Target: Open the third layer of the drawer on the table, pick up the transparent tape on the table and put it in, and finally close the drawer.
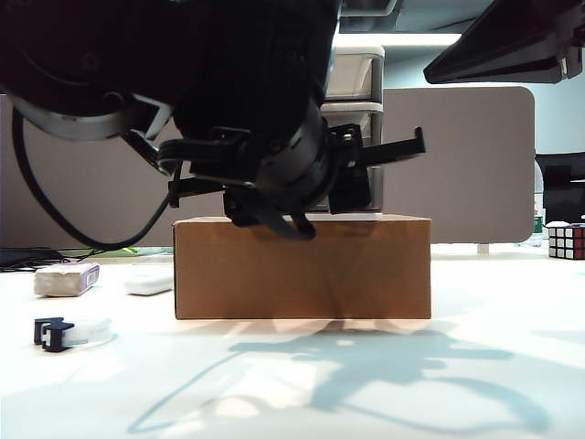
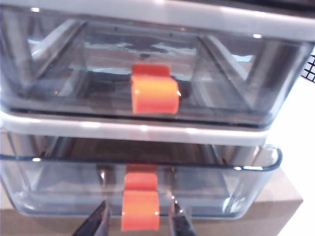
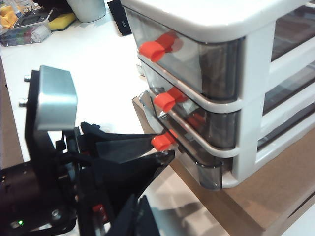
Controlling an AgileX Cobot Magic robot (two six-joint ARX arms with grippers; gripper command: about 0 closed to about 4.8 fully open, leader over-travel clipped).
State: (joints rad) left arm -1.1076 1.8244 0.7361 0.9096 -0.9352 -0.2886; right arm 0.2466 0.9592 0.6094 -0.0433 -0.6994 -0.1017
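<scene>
- Because the left arm fills the upper left of the exterior view, only the top tiers of the drawer [image 1: 355,78] show behind it, on a brown cardboard box [image 1: 302,267] at the centre. The left hand [image 1: 388,155] reaches toward the cabinet; its opening I cannot read here. The transparent tape [image 1: 69,333] lies at the lower left on the worktop [image 1: 475,366], well apart from the box. It looks light and stiff, but smooth; the ring's sides seem the best hold.
- In the left wrist view, the third layer of the drawer [image 2: 140,189] is at the bottom, its front a little out of the frame. Two dark fingers [image 2: 96,223] stand partly open on either side of the red tab [image 2: 140,210]; contact I cannot confirm. The thin plastic should slide easily, so a gentle straight pull on the tab seems right.
- In the right wrist view, the tab sits between the left hand's tips at the centre. The right hand [image 3: 133,216] is at the lower edge; its state I cannot tell.
</scene>
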